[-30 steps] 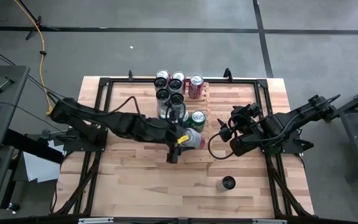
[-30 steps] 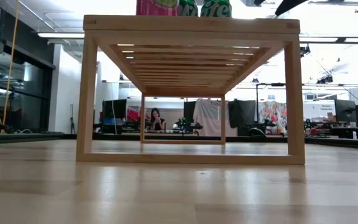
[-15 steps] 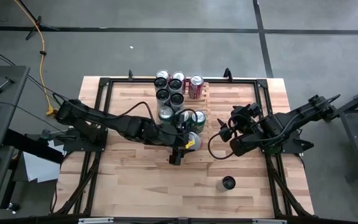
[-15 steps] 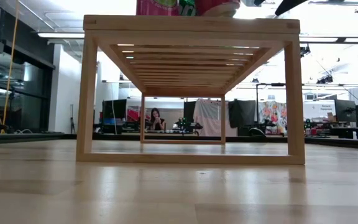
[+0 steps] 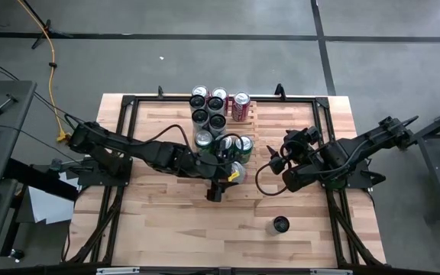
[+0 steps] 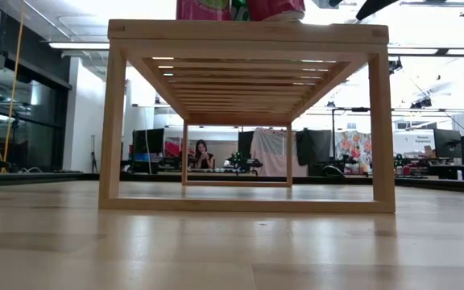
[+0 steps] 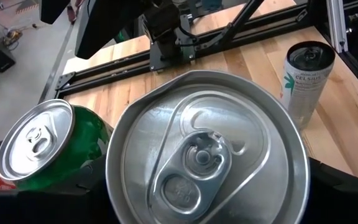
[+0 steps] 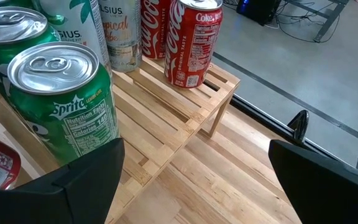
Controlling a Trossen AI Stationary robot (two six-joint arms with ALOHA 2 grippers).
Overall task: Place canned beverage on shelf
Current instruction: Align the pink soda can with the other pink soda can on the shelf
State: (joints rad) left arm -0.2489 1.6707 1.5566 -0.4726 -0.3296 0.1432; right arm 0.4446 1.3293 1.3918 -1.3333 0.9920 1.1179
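Can (image 7: 207, 165): held by the left tool (image 5: 233, 173), silver top filling its wrist view, base down on the shelf's near edge, pink side showing in the low view.
Tabletop (image 5: 174, 221): wide bare wood in front (one lone can (image 5: 281, 224) stands there).
Shelf (image 6: 248, 34): slatted, cans clustered at back and middle; bare slats along its right edge.
Green can (image 7: 39, 146): just beside the held one.
Right tool (image 5: 275, 162): fingers spread wide, holding nothing, near the shelf's right edge.
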